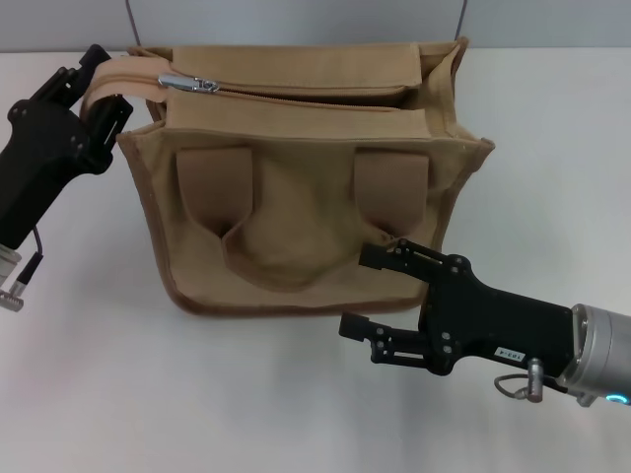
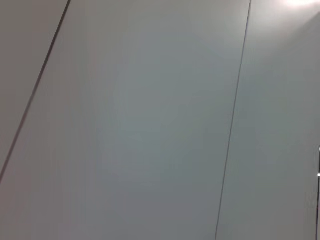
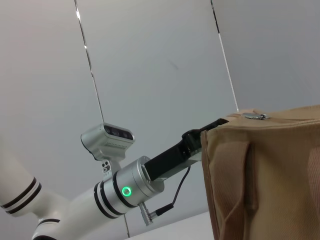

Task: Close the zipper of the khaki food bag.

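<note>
White tabletop point(image 1: 89, 394) supports the boxy khaki canvas food bag point(image 1: 306, 197). We see its tan zipper point(image 1: 325, 99) unclosed, silver pull tab point(image 1: 192, 84) at the left end. Our left gripper point(image 1: 97, 89) is opening around that end's tan fabric strip; our right gripper point(image 1: 373, 293), jaws spread, hovers by the bag's front.

One khaki food bag point(image 1: 306, 197) stands on one white worktop point(image 1: 89, 374). It carries one zipper point(image 1: 296, 96) with one silver pull tab point(image 1: 189, 83), two broad strap patches point(image 1: 211, 185), and one looped handle point(image 1: 286, 258). Two black claws are present: the left claw point(image 1: 94, 94) and the right claw point(image 1: 380, 296). Behind the worktop, one grey wall point(image 2: 150, 120) shows two thin dark seams point(image 2: 232, 120).
</note>
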Robot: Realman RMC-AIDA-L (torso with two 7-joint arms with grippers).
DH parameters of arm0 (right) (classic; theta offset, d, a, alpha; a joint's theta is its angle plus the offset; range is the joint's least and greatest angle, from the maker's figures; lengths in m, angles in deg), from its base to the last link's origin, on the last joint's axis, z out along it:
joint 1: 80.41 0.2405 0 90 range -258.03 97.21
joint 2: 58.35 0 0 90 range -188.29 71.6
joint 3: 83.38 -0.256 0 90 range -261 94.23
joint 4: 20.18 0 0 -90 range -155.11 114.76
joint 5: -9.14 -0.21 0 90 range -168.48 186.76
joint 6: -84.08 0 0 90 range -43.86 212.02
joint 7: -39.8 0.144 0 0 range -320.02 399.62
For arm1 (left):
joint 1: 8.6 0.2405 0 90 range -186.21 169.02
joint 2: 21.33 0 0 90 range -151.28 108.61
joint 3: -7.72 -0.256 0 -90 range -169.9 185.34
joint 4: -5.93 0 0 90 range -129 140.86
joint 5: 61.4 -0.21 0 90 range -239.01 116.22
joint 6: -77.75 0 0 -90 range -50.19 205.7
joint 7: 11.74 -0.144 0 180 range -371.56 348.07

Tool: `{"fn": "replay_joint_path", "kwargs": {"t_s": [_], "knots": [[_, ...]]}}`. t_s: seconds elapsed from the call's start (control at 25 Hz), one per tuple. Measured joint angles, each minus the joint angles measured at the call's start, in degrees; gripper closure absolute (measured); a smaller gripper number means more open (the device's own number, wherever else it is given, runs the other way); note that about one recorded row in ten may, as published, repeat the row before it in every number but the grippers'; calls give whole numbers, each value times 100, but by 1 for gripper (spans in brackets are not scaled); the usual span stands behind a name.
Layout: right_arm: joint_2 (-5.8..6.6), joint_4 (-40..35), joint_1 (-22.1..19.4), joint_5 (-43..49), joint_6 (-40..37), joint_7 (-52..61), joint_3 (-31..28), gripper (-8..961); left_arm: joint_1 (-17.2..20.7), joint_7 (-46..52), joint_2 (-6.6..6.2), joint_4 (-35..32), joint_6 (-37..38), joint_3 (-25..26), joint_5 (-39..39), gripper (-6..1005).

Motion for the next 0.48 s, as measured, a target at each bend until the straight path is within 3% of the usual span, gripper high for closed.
{"fn": "replay_joint_path", "kwargs": {"t_s": [0.04, 0.48], "knots": [[0, 0, 5, 0, 20, 0, 0, 119, 12, -2, 0, -1, 67, -1, -1, 638], [0, 0, 28, 0, 47, 0, 0, 120, 68, -43, 10, -18, -78, -96, -54, 647]]}}
